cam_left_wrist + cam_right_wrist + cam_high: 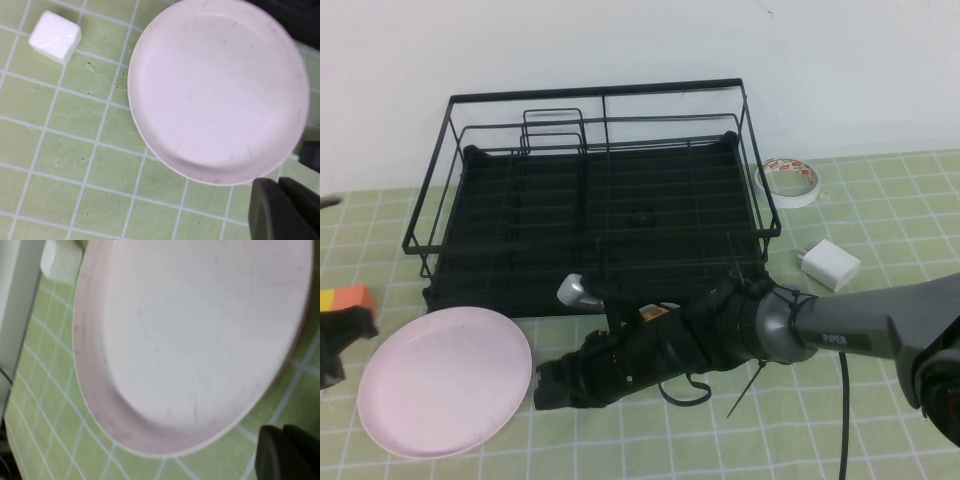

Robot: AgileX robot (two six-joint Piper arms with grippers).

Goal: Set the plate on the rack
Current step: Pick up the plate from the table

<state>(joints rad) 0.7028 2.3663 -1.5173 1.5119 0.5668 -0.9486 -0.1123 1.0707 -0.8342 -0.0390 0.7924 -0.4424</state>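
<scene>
Green gridded bench (880,200) carries the large black wire rack (595,200); the round pale pink plate (445,380) lies flat in front of its left corner. Right claw (548,388), closed and empty, sits just beside the rim, probably lining up a grasp. Left claw (282,210), closed, moves at the plate's far left.

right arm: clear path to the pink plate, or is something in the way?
Probably yes. The right gripper, shut, sits just beside the plate rim, only bare mat between them. It must open first. The rack stands behind; the left gripper, shut, moves near the plate's other side.
</scene>
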